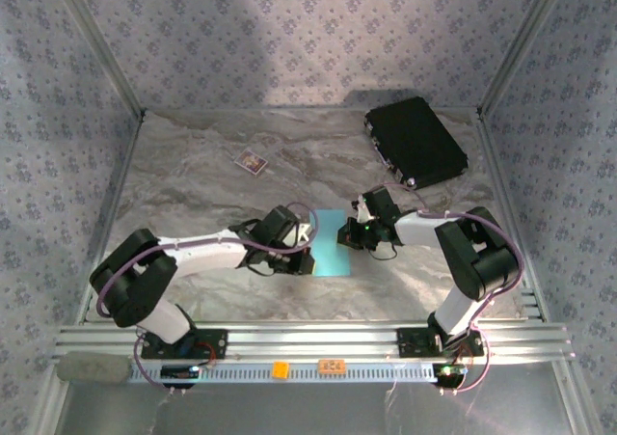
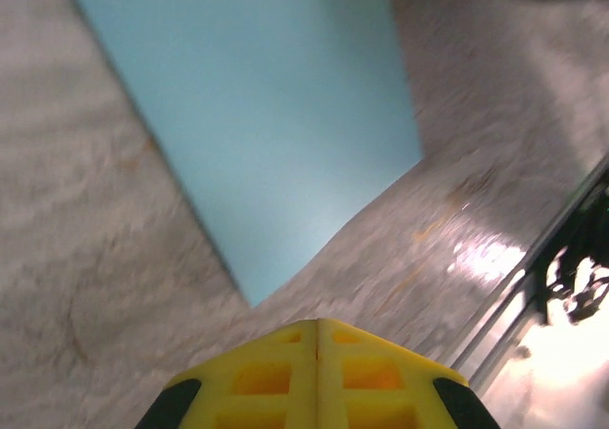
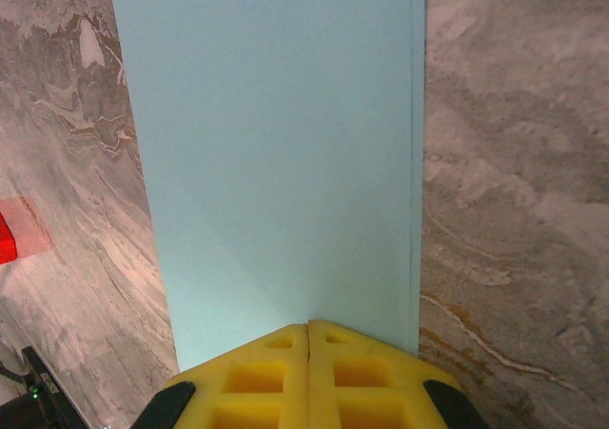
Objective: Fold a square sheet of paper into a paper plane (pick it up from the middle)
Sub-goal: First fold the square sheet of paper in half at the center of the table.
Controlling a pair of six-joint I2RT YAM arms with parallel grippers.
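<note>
One paper [image 1: 331, 245] lies on the desk [image 1: 193, 189] between two hands. The left hand [image 2: 317, 326] and right hand [image 3: 309, 326] are each pressed together. One case [image 1: 416, 142] and one card [image 1: 252, 161] sit well behind.

R gripper [image 3: 309, 328]: yellow fingers pressed together, tips over near edge of light-blue paper sheet [image 3: 276, 144]. Sheet flat on marble tabletop [image 3: 514, 163], double edge along rt side.
</note>
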